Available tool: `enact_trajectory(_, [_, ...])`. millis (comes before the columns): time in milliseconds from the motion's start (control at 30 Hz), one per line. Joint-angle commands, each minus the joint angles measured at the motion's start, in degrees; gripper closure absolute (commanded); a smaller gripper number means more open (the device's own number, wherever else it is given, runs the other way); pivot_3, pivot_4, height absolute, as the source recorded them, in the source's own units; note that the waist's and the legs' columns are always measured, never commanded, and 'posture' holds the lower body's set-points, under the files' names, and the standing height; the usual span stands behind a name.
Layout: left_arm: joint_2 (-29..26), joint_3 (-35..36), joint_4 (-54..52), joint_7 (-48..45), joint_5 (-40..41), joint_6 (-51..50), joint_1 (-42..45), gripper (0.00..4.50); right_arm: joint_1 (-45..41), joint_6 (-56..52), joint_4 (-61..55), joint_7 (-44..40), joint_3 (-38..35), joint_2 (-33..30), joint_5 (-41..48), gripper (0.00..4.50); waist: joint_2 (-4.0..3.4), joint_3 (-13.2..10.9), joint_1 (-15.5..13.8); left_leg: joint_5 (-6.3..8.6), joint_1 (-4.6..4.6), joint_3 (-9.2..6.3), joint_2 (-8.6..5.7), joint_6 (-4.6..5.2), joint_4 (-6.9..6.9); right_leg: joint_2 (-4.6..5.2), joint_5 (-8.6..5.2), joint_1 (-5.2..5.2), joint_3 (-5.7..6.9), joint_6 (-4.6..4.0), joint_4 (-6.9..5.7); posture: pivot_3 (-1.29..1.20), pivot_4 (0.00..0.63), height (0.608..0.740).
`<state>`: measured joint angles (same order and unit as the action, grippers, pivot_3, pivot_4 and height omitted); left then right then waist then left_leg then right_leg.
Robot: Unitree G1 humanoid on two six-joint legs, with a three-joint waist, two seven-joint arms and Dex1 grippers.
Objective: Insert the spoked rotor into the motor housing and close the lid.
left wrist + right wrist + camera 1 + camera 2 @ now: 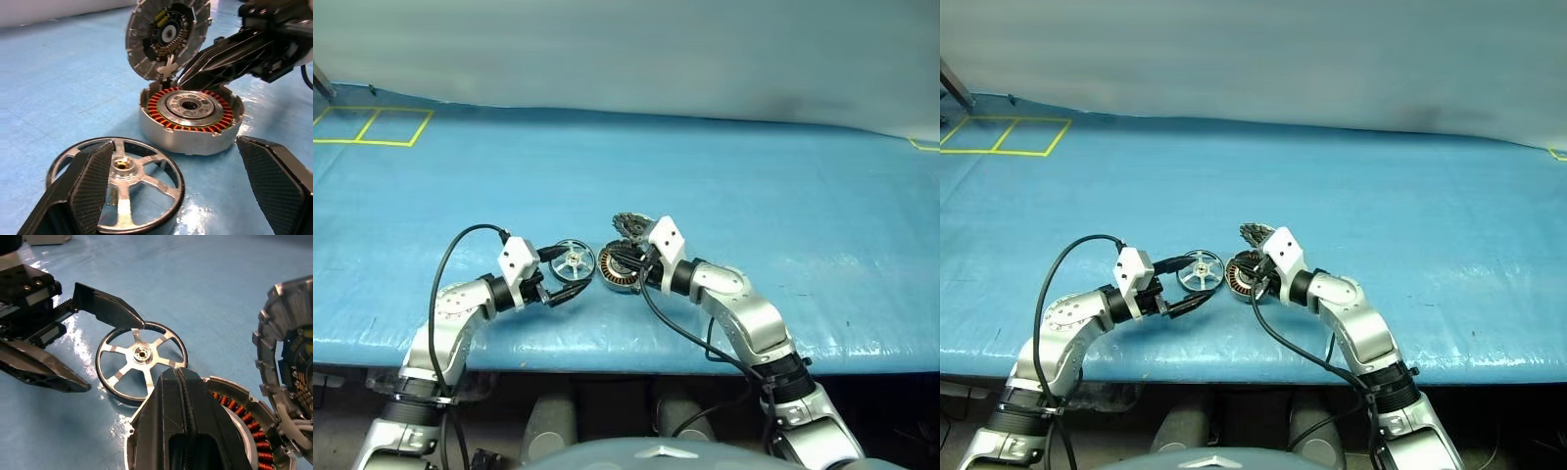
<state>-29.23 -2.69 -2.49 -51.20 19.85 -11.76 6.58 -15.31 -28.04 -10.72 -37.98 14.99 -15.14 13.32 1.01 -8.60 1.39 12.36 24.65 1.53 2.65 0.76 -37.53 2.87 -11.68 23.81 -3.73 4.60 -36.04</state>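
Left gripper (555, 277) spread wide straddles the spoked rotor (573, 262) lying on the table beside the motor housing (190, 115), lid (167, 36) raised, right gripper (183, 423) clenched empty against it: you must grasp the rotor next.

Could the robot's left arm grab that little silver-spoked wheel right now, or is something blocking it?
Probably yes. The left gripper stands open with its fingers on either side of the spoked rotor, which lies flat on the blue table. Nothing sits between them; the right gripper is over by the motor housing.
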Motion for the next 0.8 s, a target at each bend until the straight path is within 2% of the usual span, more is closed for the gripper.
enact_trajectory(33, [-1.37, 1.72, -2.19, 0.60, 0.93, -2.90, 2.78, 0.06, 1.72, -0.72, -6.19, -0.17, -0.31, -1.19, 1.19, 4.47, 0.01, 0.00, -0.10, 0.00, 0.00, 0.00, 0.00, 0.00, 0.00, 0.00, 0.00, 0.00, 0.00, 0.00, 0.00, 0.00, 0.150, 0.740])
enact_trajectory(233, [-5.00, 0.79, -1.01, -1.12, -0.75, -5.34, 7.29, 0.06, 5.92, -1.77, -12.37, 0.59, 0.20, -3.33, 1.73, 4.47, 0.01, -0.01, 0.04, 0.00, -0.01, 0.01, 0.00, 0.00, 0.00, 0.00, -0.04, 0.01, 0.00, 0.07, 0.01, 0.00, 0.150, 0.740])
enact_trajectory(333, [-8.51, -1.19, -0.63, -4.64, -2.43, -6.48, 10.38, 0.66, 8.06, -2.18, -14.21, 1.53, 0.09, -3.84, 1.69, 4.50, 0.03, -0.02, 0.03, 0.00, 0.00, 0.02, 0.00, 0.00, 0.00, 0.00, -0.04, 0.02, 0.00, 0.07, 0.01, 0.00, 0.150, 0.740])
enact_trajectory(467, [-15.01, -7.01, 0.24, -11.70, -8.49, -5.11, 18.18, 1.95, 9.52, -2.64, -15.26, 2.10, 0.00, -4.34, 1.77, 4.50, 0.08, -0.06, -0.11, 0.00, 0.04, 0.03, 0.00, -0.01, 0.01, 0.00, -0.06, 0.05, 0.00, 0.08, 0.02, 0.00, 0.150, 0.740])
enact_trajectory(600, [-20.43, -14.85, 4.97, -20.60, -17.93, 1.64, 29.35, 1.95, 9.54, -3.47, -15.69, 1.63, 0.03, -5.92, 1.75, 4.50, 0.09, -0.08, -0.22, -0.01, 0.05, 0.07, -0.01, -0.02, 0.00, 0.00, -0.08, 0.05, -0.01, 0.11, 0.05, 0.00, 0.150, 0.740])
enact_trajectory(700, [-20.31, -20.32, 9.32, -26.55, -23.61, 6.61, 39.03, 1.95, 10.33, -5.46, -17.73, -0.54, 0.46, -8.98, 2.69, 4.50, 0.10, -0.10, -0.57, 0.00, 0.11, 0.09, -0.02, -0.01, 0.01, 0.00, -0.08, 0.09, -0.02, 0.10, 0.08, 0.00, 0.150, 0.740])
enact_trajectory(800, [-19.32, -24.81, 12.76, -30.85, -28.24, 11.39, 44.50, 1.95, 10.80, -6.78, -19.16, -2.04, 0.98, -11.63, 3.21, 4.50, 0.10, -0.10, -0.73, 0.02, 0.18, 0.09, -0.04, 0.02, 0.03, 0.00, -0.08, 0.14, -0.04, 0.06, 0.09, 0.00, 0.150, 0.740])
